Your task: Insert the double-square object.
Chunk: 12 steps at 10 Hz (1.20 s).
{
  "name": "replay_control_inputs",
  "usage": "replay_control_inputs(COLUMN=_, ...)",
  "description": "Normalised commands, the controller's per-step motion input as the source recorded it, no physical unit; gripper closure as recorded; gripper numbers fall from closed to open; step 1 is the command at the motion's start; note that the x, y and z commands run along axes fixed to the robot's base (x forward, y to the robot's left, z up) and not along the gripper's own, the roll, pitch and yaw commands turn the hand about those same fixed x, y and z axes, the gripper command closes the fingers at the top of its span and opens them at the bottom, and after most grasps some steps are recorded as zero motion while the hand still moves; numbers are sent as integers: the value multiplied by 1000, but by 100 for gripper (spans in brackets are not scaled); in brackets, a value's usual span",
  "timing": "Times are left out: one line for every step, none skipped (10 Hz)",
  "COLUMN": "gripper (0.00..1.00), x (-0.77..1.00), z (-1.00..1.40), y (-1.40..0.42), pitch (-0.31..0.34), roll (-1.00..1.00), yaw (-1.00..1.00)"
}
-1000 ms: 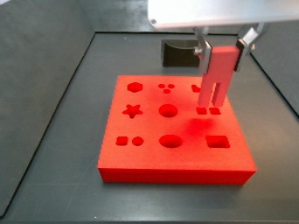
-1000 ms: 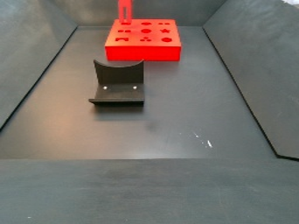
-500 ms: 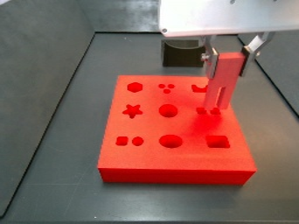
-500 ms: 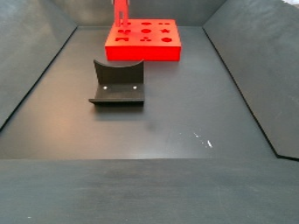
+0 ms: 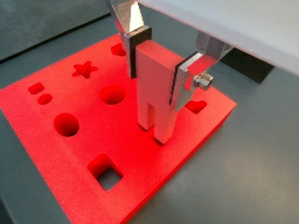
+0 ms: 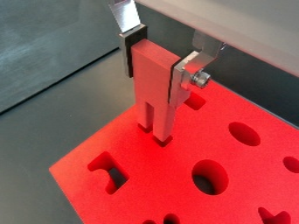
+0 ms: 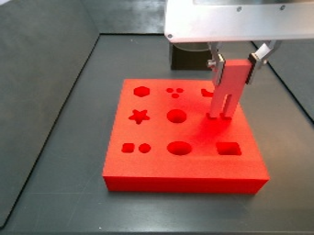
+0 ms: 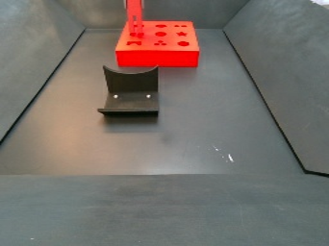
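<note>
My gripper points straight down over the red board, its two silver fingers clamped on the upper part of the double-square object, which I hold upright. The peg's lower end meets the board's top face near one edge, beside the square hole. In a side view the fixture stands on the floor, well apart from the board.
</note>
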Motion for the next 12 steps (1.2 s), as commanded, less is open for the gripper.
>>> replay_control_inputs(gripper=100, x=51, z=-109, y=0, pitch=151, roll=130, yaw=-9)
replay_control_inputs(gripper=100, x=23, z=-100, y=0, pitch=147, roll=130, yaw=-9)
replay_control_inputs(gripper=100, x=26, z=-111, y=-29, pitch=91, roll=103, yaw=0)
replay_control_inputs(gripper=100, x=14, z=-126, y=-66, pitch=74, roll=109, yaw=0)
replay_control_inputs(gripper=100, x=17, z=-154, y=-94, pitch=71, roll=104, yaw=-6)
replay_control_inputs(gripper=100, x=0, z=-154, y=-89, pitch=67, roll=73, yaw=-51)
replay_control_inputs(gripper=100, x=60, z=-209, y=-40, pitch=76, roll=64, yaw=-63)
replay_control_inputs(gripper=100, x=114, z=-283, y=0, pitch=100, roll=47, yaw=-94)
replay_control_inputs(gripper=100, x=180, z=-406, y=23, pitch=170, roll=56, yaw=-114)
replay_control_inputs(gripper=100, x=157, z=-546, y=80, pitch=213, roll=80, yaw=-157)
replay_control_inputs(gripper=100, x=160, z=-580, y=20, pitch=211, roll=94, yaw=-174)
replay_control_inputs(gripper=100, x=174, z=-514, y=0, pitch=154, roll=89, yaw=-180)
